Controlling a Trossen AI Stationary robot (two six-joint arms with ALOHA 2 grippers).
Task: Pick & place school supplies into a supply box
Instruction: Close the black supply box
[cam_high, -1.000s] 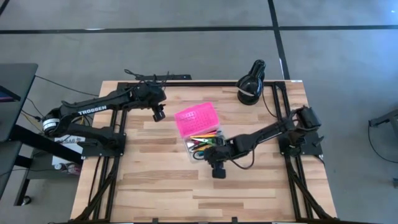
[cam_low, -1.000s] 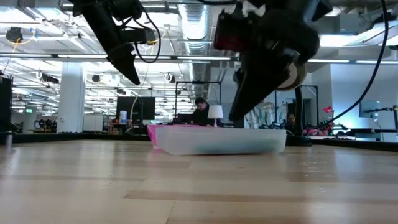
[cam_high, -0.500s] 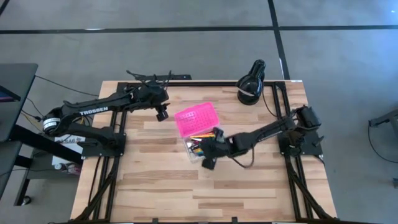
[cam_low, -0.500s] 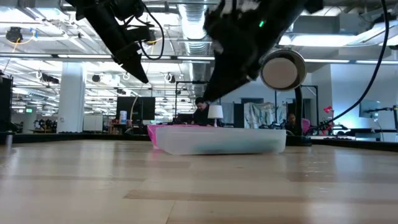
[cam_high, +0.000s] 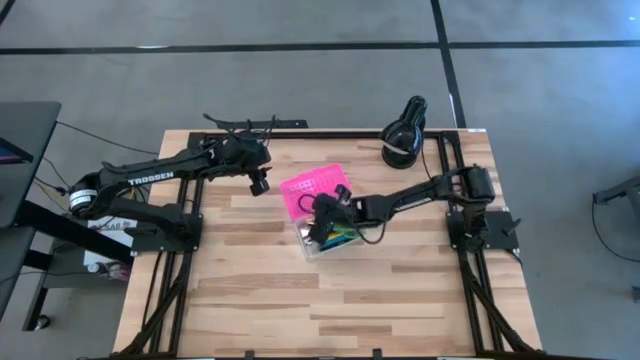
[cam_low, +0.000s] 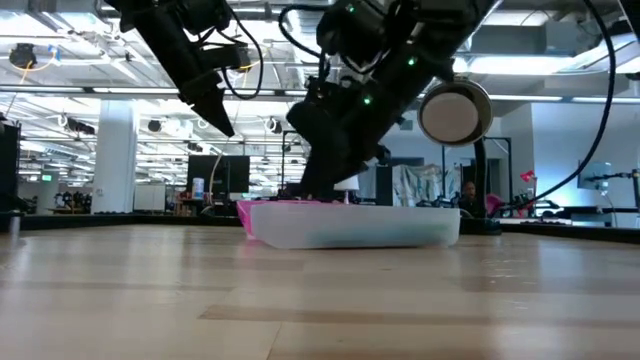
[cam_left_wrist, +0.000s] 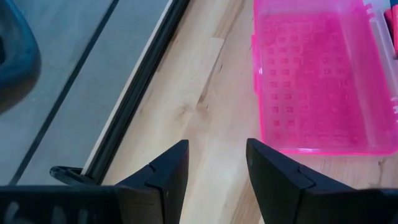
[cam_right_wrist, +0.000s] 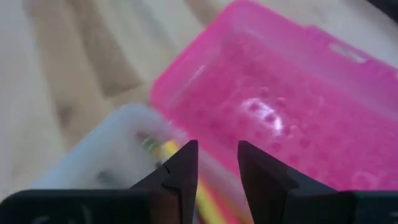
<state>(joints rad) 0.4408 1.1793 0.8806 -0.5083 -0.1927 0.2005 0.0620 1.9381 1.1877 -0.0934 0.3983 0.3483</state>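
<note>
High view: supply box (cam_high: 318, 200) at table centre, lid open, pens (cam_high: 340, 236) inside. Right gripper (cam_high: 322, 216) over box, fingers parted, empty. Left gripper (cam_high: 258, 183) at box's 10 o'clock, open, empty. Next: probably close lid.

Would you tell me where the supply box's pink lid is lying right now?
In the high view the pink lid lies open near the table's middle, between the left gripper and the right gripper over the clear base.

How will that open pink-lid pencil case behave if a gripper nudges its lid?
The pencil case looks like thin plastic lying on smooth wood, so it would probably slide rather than resist. Its lid lies flat open, likely swinging on its hinge. The pens inside add little weight.
</note>
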